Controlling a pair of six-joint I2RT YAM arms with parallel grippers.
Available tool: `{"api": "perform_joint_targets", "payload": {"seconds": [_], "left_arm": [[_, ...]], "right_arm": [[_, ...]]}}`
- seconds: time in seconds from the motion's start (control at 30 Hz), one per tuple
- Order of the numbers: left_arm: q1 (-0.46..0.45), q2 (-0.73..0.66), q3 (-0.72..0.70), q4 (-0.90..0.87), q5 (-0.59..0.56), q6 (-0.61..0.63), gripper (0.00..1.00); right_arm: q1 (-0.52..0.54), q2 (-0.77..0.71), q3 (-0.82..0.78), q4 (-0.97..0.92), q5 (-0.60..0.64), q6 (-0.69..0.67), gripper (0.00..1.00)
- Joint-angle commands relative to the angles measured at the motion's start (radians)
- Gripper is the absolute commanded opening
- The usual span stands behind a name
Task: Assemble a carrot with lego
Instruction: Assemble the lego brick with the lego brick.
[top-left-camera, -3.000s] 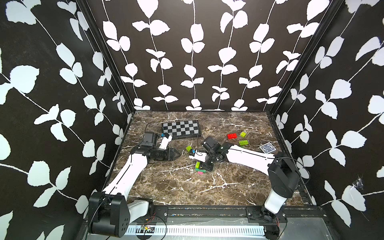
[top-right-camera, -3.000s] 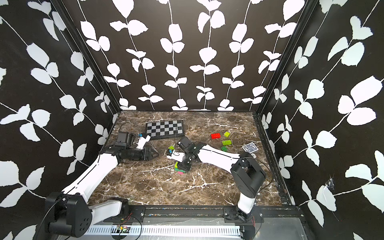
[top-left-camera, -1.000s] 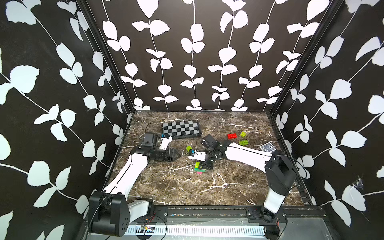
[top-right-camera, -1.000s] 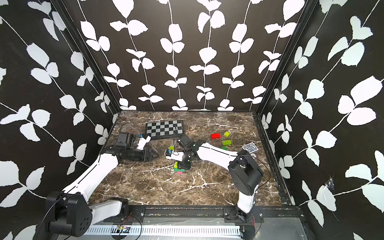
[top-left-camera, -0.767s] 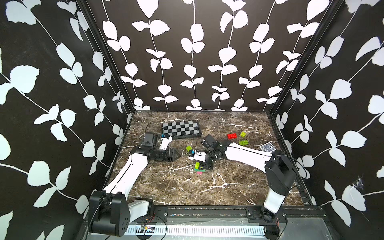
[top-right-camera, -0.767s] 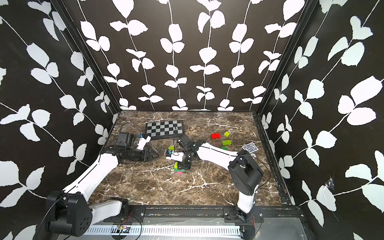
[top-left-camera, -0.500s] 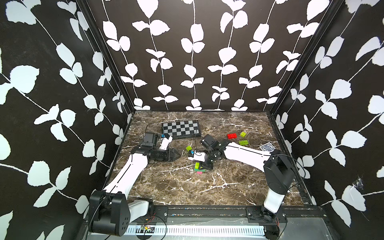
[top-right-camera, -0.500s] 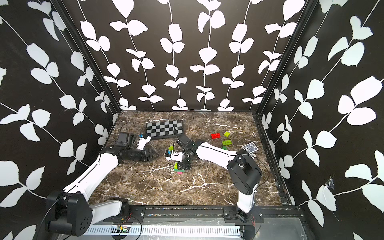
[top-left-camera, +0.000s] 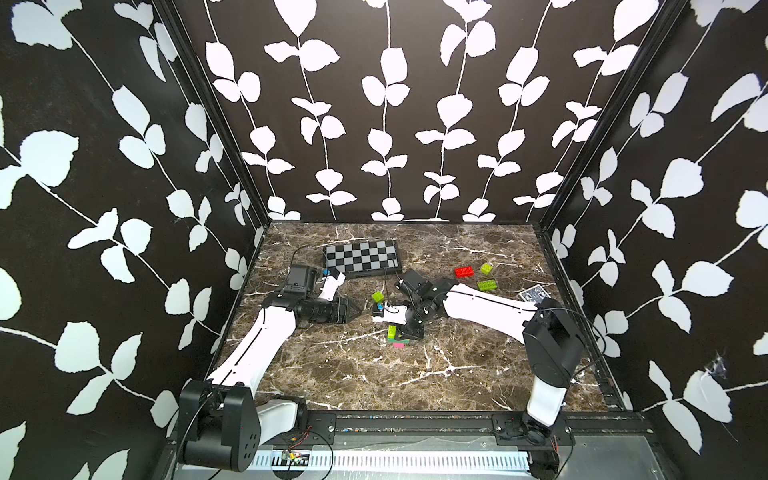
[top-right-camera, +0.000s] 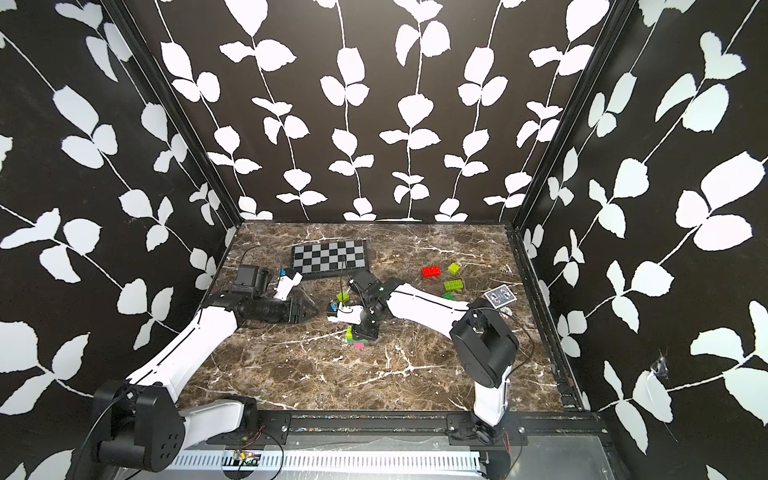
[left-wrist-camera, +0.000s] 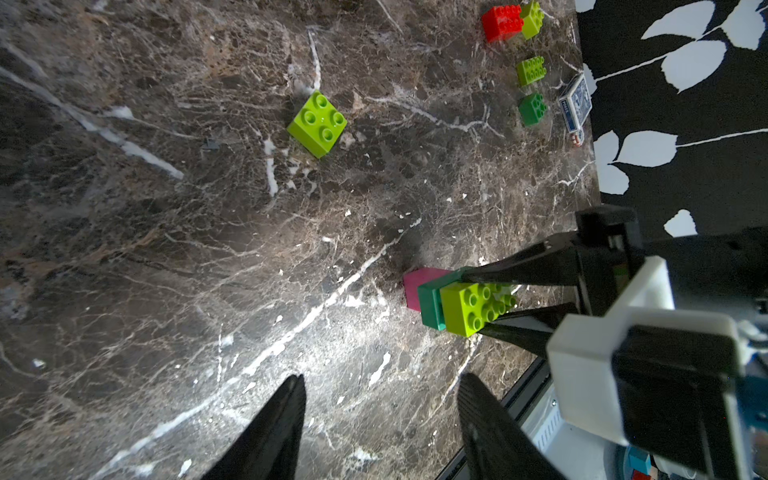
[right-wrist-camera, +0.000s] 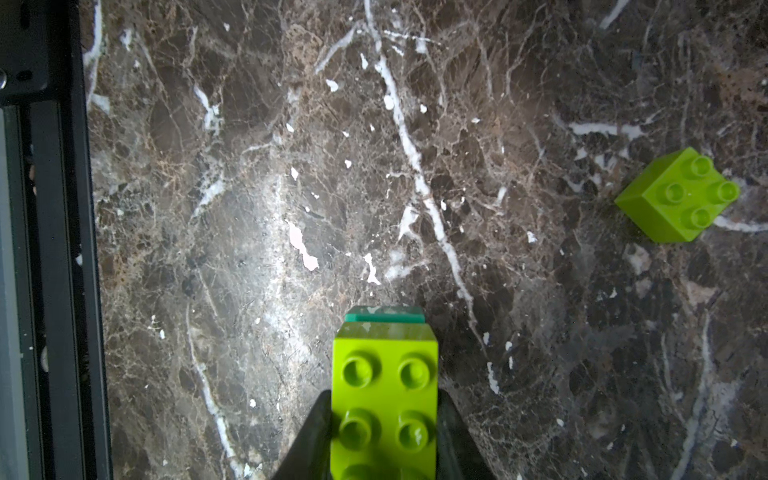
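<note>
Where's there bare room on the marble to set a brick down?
Widest free patch: marble between the brick stack and the front rail. Another: between the chequered board and the red brick. Crowded: the middle, where the open left hand faces the right hand gripping the stack, lone lime brick beside.

- The left arm (top-left-camera: 266, 345) reaches from its base at the near left edge, white forearm slanting in toward the middle, black wrist bent sideways.
- The left gripper (top-left-camera: 353, 309) slants downward, well above the table, its tip aimed across at the other arm.
- Its jaws stand apart with nothing between them; the left wrist view shows both dark fingers (left-wrist-camera: 282, 428) with a clear gap.
- The right arm (top-left-camera: 486, 309) rises to a raised elbow at the near right, and its long white forearm runs inward to the centre.
- The right gripper (top-left-camera: 406, 334) points steeply downward from a bent wrist.
- Its jaws are clamped on a lime brick (right-wrist-camera: 384, 374), one finger pressed flat against each side.
</note>
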Motion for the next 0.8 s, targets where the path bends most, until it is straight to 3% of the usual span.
{"api": "perform_joint_targets", "payload": {"seconds": [0.0, 0.77], "left_arm": [[0.002, -0.007, -0.017, 0.0, 0.017, 0.018, 0.61], [0.002, -0.007, -0.023, -0.001, 0.014, 0.024, 0.61]], "right_arm": [[0.008, 0.025, 0.034, -0.047, 0.016, -0.028, 0.23], [0.027, 0.13, 0.089, -0.196, 0.115, -0.04, 0.22]]}}
